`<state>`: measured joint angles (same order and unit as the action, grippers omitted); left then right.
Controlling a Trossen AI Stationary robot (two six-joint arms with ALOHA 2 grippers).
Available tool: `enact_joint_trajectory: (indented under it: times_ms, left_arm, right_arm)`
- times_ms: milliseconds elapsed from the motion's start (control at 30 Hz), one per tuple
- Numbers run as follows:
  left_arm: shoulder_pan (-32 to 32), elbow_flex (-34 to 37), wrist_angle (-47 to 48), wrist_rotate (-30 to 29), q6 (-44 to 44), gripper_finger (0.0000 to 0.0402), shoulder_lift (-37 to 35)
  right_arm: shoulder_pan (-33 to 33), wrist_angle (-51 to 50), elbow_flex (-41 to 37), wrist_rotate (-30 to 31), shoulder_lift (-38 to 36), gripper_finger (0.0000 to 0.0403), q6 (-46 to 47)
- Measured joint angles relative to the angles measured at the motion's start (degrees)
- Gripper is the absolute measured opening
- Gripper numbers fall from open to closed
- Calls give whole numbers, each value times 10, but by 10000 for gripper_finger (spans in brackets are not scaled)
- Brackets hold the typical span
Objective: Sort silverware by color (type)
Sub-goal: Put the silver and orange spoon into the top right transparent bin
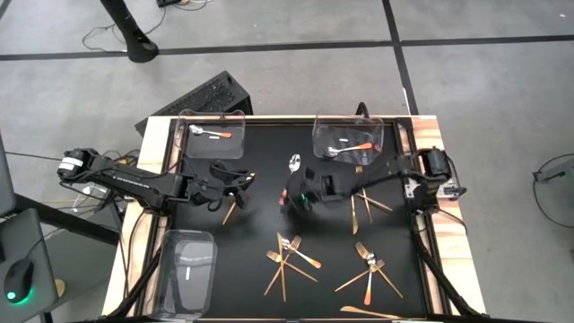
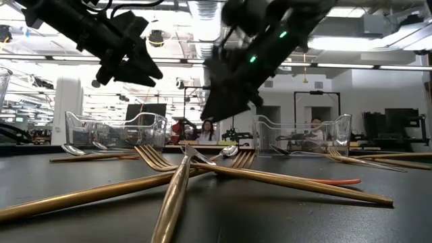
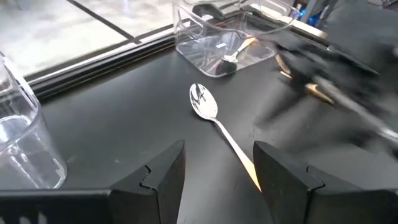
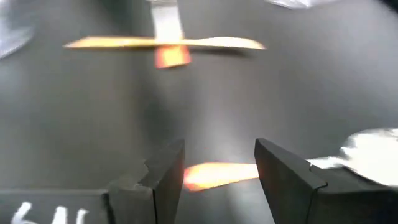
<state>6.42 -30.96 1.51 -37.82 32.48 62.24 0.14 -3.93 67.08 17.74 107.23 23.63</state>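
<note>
**Ann:** Table (image 1: 269, 193) first, the big black mat: most of the silverware is loose on it. A crossed heap of gold forks and knives (image 1: 289, 260) sits at the near middle, a second heap (image 1: 369, 267) to its right, and a few gold pieces (image 1: 366, 205) under the right arm.

**Ben:** And the trays?

**Ann:** Three clear ones. The far-left tray (image 1: 211, 135) holds one silver spoon with an orange-red handle, the far-right tray (image 1: 348, 136) holds another like it, and the near-left tray (image 1: 186, 269) looks to have no silverware in it. So I'd call this an early stage: two spoons binned, nearly everything else left to sort.

**Ben:** What are the arms up to?

**Ann:** Left gripper (image 1: 235, 184) hangs over the mat's left-centre, fingers apart with nothing between them; the left wrist view shows a loose spoon (image 3: 214, 121) on the mat just ahead of it. Right gripper (image 1: 298, 193) is at the middle of the mat, close to that same spoon (image 1: 294, 164), fingers spread wide and gripping nothing, with an orange-red handle (image 4: 217, 174) lying on the mat between them in its own wrist view. That spoon looks like the next pick, but that's my guess.

**Ben:** Any brands or labels?

**Ann:** Only pale marks at the corner of the right wrist view, too cut off to read. Nothing legible on the trays or cutlery.
</note>
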Motion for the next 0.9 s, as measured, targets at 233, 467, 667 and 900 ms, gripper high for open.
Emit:
enact_joint_trajectory:
  times_ms: [233, 467, 667, 900]
  left_arm:
    - [0, 0, 6, -3, -1, 171, 0]
    - [0, 0, 13, -9, -2, 171, 0]
    - [4, 0, 38, -4, 0, 171, 0]
    - [4, 1, 48, -11, 9, 171, 0]
  right_arm:
    - [-70, -91, 53, -74, 72, 217, 162]
    - [-85, -128, 105, -71, 126, 216, 195]
    - [-89, -186, 140, -14, 139, 216, 195]
    - [-112, -199, 147, 7, 140, 206, 197]
